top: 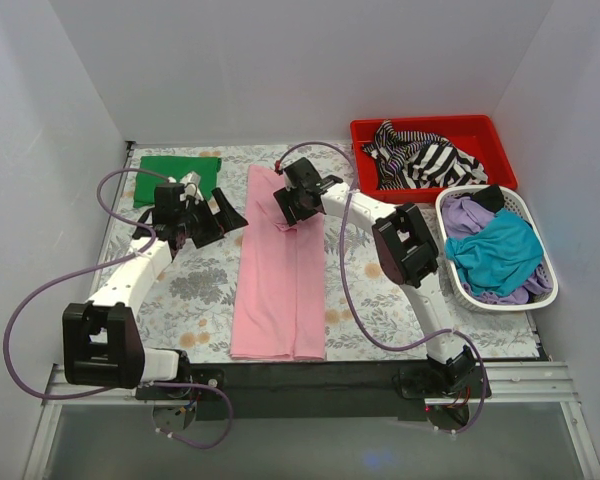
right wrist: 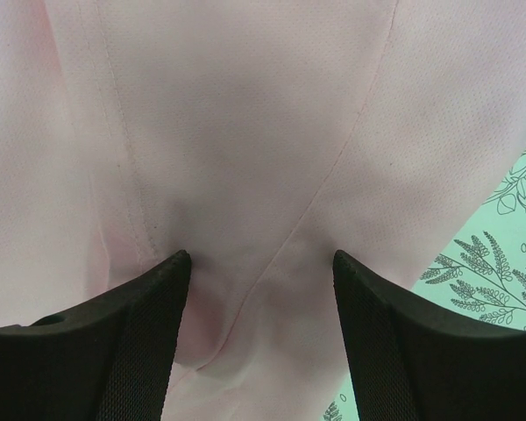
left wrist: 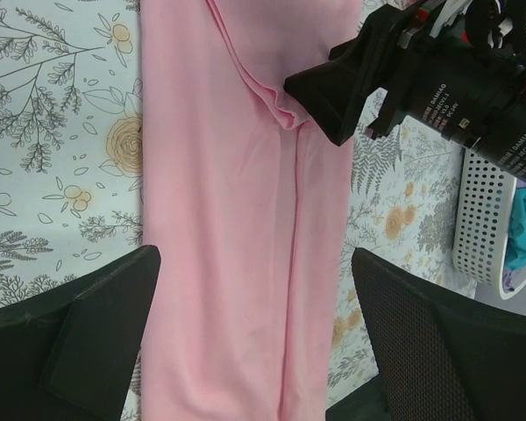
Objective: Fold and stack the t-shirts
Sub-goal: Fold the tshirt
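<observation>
Table: floral cloth
Pink shirt: long axis lay near-to-far
Right gripper: stood part open, down on far part
Left gripper: stood apart, just beside

Plain white panels close the scene in: a back wall across the top of the frame, a left wall and a right wall at the sides. The worktop has a pale floral cover, with a black strip along its lower edge. The light is soft and even.
</observation>
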`<state>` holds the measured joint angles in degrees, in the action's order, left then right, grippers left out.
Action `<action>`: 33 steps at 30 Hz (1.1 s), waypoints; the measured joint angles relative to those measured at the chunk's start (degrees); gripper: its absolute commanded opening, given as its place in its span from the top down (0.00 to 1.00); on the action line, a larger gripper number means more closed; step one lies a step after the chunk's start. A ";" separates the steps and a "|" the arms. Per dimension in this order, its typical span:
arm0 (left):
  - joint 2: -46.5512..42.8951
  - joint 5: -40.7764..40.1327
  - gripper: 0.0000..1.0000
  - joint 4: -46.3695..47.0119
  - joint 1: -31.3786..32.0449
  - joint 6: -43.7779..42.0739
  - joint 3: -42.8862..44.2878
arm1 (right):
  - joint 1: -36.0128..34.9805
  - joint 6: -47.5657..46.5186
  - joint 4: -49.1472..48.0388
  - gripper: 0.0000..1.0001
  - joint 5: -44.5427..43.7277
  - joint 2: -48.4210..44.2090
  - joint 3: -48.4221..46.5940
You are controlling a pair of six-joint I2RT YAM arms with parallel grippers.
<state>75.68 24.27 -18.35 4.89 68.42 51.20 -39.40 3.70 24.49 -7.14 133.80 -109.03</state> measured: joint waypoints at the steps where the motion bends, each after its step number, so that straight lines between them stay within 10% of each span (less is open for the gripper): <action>1: 0.04 0.00 0.09 0.13 0.00 -0.02 -0.17 | -0.02 -0.11 0.02 0.27 0.00 -0.13 0.07; 33: 1.90 -0.22 0.08 0.52 0.00 -0.33 -1.95 | -1.95 0.13 -0.39 0.27 -0.74 -8.79 10.08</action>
<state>77.58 24.05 -17.82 4.89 68.10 49.25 -41.34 3.84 24.10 -7.88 125.01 -98.96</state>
